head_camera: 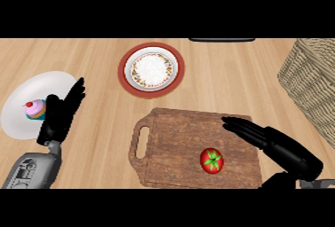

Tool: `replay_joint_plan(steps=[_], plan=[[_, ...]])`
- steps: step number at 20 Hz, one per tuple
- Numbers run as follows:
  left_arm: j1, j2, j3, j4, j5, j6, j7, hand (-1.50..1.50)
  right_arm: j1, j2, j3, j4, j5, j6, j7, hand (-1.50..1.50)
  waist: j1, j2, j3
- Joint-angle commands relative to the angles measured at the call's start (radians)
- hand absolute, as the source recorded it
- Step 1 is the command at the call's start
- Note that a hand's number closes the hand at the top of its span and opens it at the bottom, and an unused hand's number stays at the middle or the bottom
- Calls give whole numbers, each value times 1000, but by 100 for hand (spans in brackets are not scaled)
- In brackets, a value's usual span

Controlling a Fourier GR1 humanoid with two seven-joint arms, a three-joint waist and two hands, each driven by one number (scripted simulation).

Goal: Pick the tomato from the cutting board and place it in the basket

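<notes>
Head view: the tomato [211, 160] lies on the cutting board [177, 137], well apart from the basket [313, 84], a cupcake [34, 109] sits on a white plate [29, 91], and both hands, left [62, 113] and right [281, 148], have fingers released.

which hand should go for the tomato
Right. The right hand is open over the cutting board beside the tomato; the left hand rests off the board by the cupcake plate.

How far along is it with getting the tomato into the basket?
Nothing is done yet: the tomato lies on the cutting board. In hand: the right hand is over the board's right edge, fingers straight, holding nothing. Left: grasp the tomato, carry it to the basket at the right, release. The left hand rests open by the cupcake plate.
</notes>
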Motion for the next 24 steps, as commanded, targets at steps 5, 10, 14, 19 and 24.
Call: replay_joint_plan(steps=[5, 10, 14, 19, 24], plan=[[-48, -61, 19, 38, -62, 10, 1, 0, -37, 103, 11, 107, 100, -17, -54, -150, -2, 0, 0], [-1, -58, 44, 7, -66, -35, -8, 0, -47, 187, 65, 51, 160, 7, 60, -150, -1, 0, 0], [7, -93, 20, -21, -103, -7, 14, 0, -20, 202, 87, 115, 219, -52, -11, -150, 0, 0, 0], [12, -48, 87, -51, -68, -76, 33, 0, -25, 192, 49, 117, 225, 12, 11, -150, 0, 0, 0], [-2, -75, 83, -36, -100, -79, 40, 0, 24, 221, 77, 146, 279, -38, -49, -150, -1, 0, 0]])
